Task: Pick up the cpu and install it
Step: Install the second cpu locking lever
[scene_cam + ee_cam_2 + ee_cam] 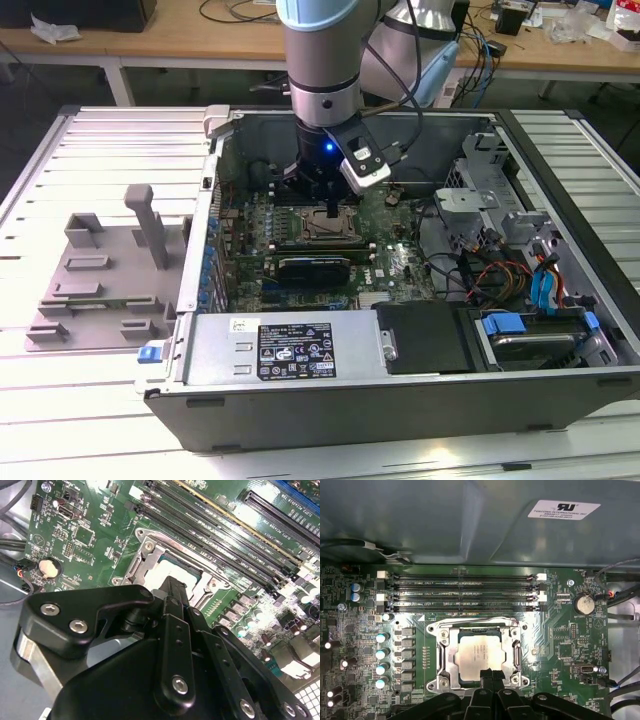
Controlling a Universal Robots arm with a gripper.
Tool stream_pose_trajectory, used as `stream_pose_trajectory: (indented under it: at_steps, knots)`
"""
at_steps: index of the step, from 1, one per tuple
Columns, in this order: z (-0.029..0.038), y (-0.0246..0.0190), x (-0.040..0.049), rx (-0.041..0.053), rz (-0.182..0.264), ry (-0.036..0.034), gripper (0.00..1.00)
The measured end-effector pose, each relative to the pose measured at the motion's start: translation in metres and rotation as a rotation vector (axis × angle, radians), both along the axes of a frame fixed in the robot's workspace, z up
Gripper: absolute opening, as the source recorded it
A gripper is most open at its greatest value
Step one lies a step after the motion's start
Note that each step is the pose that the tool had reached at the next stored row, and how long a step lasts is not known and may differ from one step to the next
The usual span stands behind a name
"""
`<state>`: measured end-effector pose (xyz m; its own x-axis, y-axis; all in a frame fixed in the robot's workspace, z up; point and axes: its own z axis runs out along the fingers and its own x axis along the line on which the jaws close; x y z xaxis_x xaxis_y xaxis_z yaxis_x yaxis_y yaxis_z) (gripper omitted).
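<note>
Over the socket (479,656) on the motherboard (395,255), inside the open PC case (560,290), the gripper (489,676) hangs with its tips at the socket's edge. Its fingers (175,592) are pressed together and carry nothing. The cpu (481,655) lies flat within the socket frame, silver top up; in the second wrist view the cpu (177,575) shows just past the fingertips. The placing step looks done or all but done. I cannot tell whether the chip is fully seated or whether the fingertips touch it. The frame's metal bracket appears to surround the chip. Any further move near the socket calls for a light touch, straight up or down, so that the chip is not dragged sideways. A grey tray (100,285) sits outside the case, well apart from the socket.
</note>
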<state>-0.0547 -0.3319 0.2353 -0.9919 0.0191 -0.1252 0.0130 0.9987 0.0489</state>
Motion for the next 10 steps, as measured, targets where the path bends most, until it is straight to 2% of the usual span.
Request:
stream_pose_trajectory:
  at_steps: [4, 5, 6, 7, 8, 10]
  knots:
    - [0.0, 0.0002, 0.0, -0.0001, 0.0, 0.0, 0.11]
    - [-0.0001, 0.0004, 0.0002, -0.003, 0.0, 0.0011, 0.11]
    - [0.0, 0.0003, 0.0029, -0.0044, 0.0, 0.0183, 0.11]
    - [0.0001, 0.0001, 0.0079, -0.0046, 0.0, 0.041, 0.11]
    - [0.0, -0.0004, 0.008, -0.0046, 0.0, 0.041, 0.11]
    - [0.0, -0.0054, 0.0079, -0.0046, 0.0, 0.041, 0.11]
